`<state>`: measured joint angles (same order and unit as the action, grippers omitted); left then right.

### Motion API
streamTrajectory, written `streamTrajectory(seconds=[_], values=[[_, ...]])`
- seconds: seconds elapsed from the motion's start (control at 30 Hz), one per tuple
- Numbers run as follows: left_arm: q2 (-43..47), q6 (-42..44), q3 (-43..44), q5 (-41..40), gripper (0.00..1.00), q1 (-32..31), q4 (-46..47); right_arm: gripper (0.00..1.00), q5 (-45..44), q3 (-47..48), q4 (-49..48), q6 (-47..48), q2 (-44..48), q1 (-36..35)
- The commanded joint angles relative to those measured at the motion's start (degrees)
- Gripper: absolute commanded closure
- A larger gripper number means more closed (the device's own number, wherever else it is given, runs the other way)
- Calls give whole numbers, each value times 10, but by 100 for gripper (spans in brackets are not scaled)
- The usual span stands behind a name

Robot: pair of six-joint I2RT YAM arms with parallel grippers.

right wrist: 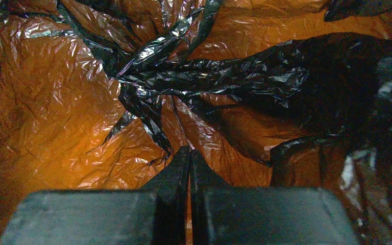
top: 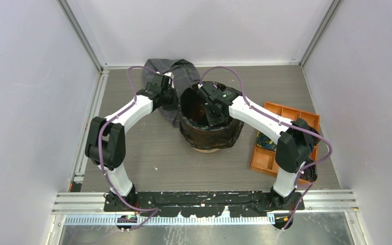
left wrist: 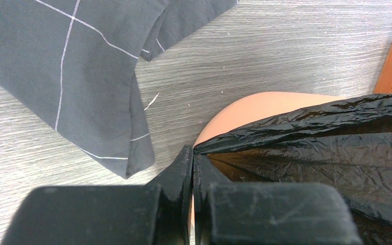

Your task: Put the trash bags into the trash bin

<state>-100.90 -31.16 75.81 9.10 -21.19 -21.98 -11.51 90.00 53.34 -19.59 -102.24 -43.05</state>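
Observation:
The orange trash bin [top: 207, 148] stands mid-table with a glossy black trash bag [top: 210, 136] lining it and draped over its rim. At the bin's left rim my left gripper [top: 172, 100] is shut on the bag's edge [left wrist: 286, 122], which stretches taut to the right over the orange bin [left wrist: 250, 108]. My right gripper [top: 213, 113] reaches down inside the bin. In the right wrist view its jaws [right wrist: 190, 153] stand together just above the wrinkled film. The bag's gathered bottom seam [right wrist: 184, 76] lies ahead of them. Whether a fold is pinched I cannot tell.
A grey checked cloth [top: 176, 69] lies behind and to the left of the bin, close to the left gripper [left wrist: 193, 152]. An orange compartment tray [top: 263, 162] with dark cable bundles [top: 266, 141] sits at the right. Walls enclose the table.

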Motion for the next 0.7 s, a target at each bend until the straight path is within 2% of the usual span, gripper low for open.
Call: streamTrajectory(seconds=[0.0,0.27,0.67], values=[[30,-3,-1,7,100,5,27,95,4,0,-10,18,28,-1],[26,-4,0,10,100,5,27,99,22,-29,-22,25,27,-2],[24,-3,3,11,100,5,27,99,48,-24,-35,32,-36,0]])
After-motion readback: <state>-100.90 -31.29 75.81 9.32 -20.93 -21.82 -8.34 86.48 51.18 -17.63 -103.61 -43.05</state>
